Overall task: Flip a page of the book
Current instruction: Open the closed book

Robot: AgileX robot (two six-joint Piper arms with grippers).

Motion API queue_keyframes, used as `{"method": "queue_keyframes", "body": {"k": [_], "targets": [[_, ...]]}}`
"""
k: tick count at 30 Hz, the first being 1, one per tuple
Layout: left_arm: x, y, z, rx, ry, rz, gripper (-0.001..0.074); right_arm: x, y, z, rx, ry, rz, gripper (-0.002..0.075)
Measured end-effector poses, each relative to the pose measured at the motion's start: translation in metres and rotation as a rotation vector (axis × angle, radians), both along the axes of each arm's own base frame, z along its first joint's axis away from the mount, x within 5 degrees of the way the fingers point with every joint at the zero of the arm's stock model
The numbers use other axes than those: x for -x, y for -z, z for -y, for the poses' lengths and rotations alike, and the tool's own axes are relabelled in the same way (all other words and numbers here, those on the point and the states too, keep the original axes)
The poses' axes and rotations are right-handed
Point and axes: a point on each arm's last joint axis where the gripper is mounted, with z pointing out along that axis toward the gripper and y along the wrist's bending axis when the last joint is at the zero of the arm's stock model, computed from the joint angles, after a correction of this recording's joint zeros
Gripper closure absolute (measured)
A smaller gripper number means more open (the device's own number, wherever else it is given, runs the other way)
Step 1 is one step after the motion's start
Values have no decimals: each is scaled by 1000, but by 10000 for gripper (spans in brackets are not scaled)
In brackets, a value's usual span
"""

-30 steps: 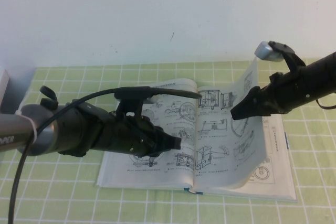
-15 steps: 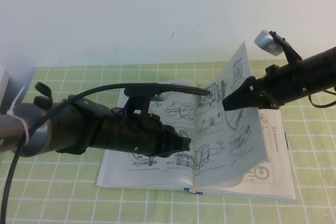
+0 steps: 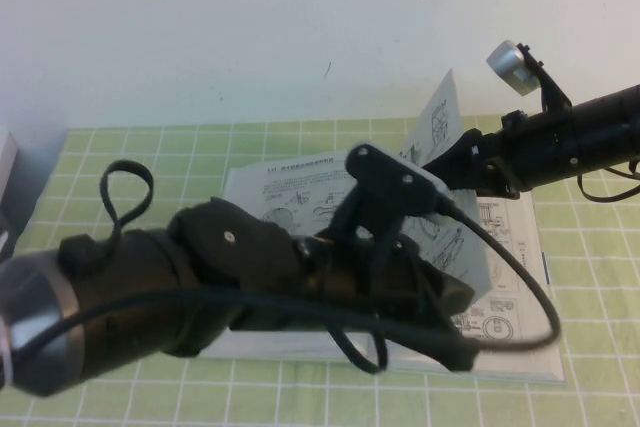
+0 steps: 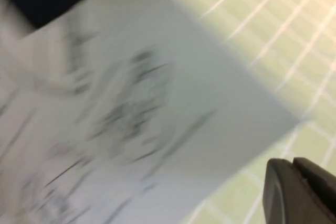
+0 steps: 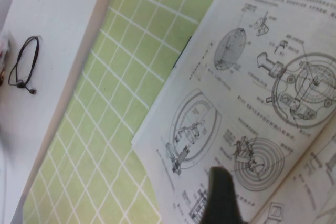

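Page (image 3: 440,112) upright between left gripper (image 3: 450,297), right gripper (image 3: 435,162)

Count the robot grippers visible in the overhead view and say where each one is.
2. The left gripper is raised high over the middle of the book. The right gripper is at the book's far right, against the raised page.

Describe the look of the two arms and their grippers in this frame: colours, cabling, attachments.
Both arms are matte black. The left arm has a silver-grey band near its base, a loose black cable looping round it, and a black bracket on top. The right arm carries a small silver-grey cylinder on a thin black stalk. The left gripper and right gripper have dark fingers.
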Motion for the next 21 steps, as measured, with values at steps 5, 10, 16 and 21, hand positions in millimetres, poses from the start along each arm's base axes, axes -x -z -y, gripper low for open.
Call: {"method": "queue_keyframes", "body": {"k": [5, 10, 16, 21], "targets": [[41, -14, 29, -3, 83, 149, 738, 0, 0, 0, -3, 2, 0, 258], [64, 1, 56, -90, 92, 329, 738, 0, 0, 0, -4, 2, 1, 258], [50, 40, 77, -244, 5, 453, 738, 0, 0, 0, -4, 2, 0, 258], [38, 57, 95, -296, -11, 472, 738, 0, 0, 0, -4, 2, 0, 258]]}}
